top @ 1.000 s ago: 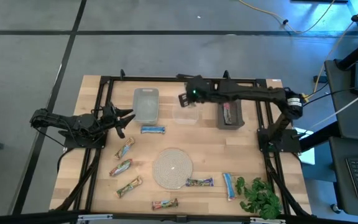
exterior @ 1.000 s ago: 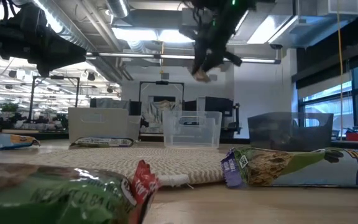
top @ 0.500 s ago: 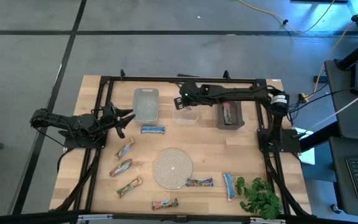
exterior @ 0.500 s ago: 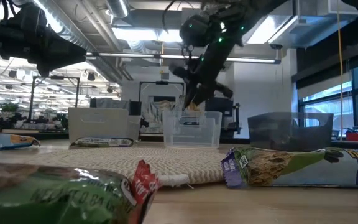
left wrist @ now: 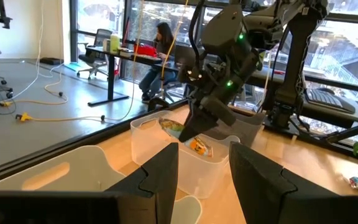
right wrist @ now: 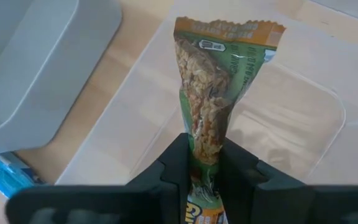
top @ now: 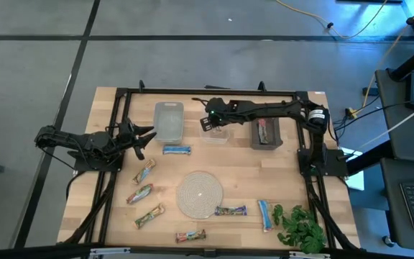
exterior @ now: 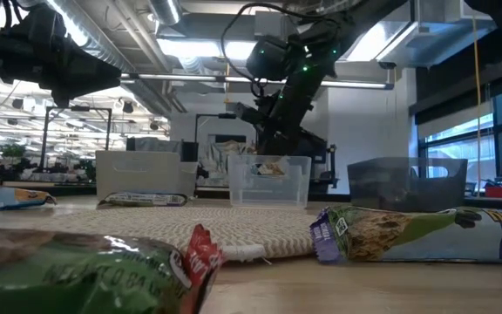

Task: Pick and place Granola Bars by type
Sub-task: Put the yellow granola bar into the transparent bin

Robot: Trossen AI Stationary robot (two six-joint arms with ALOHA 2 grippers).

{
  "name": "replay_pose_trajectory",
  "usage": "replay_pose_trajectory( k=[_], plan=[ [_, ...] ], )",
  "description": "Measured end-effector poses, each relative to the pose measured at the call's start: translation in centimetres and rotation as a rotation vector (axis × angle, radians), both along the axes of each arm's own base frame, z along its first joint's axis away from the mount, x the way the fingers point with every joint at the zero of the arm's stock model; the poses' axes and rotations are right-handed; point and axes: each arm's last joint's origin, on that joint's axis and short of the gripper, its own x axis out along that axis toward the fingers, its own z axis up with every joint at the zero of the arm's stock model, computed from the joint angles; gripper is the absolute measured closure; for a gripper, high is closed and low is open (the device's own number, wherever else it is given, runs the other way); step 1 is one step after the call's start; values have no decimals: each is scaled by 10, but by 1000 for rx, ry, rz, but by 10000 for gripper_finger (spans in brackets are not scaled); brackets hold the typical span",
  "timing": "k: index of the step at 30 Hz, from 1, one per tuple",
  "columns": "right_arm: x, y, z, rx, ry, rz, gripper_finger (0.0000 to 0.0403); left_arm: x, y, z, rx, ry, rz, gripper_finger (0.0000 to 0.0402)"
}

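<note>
Now: placing a tan-green bar into the clear middle bin.
Nearest, loose Granola Bars (top: 149, 215) lie about the round woven mat (top: 198, 193) on the worktop (top: 243, 173); the left gripper (top: 141, 139) waits at the left edge, fingers part open and empty. Farther back, the right gripper (right wrist: 205, 163), fingers pinched on a tan-green bar (right wrist: 219, 93), hangs just inside the clear bin (top: 215, 135). Next, I judge, it need only open and lift clear.
</note>
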Motion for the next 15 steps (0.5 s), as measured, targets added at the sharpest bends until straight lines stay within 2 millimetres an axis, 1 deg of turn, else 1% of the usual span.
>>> replay_pose_trajectory(
  k=[15],
  plan=[
    [0,0,0,6,1,5,331,0,0,0,0,0,1,265]
  ],
)
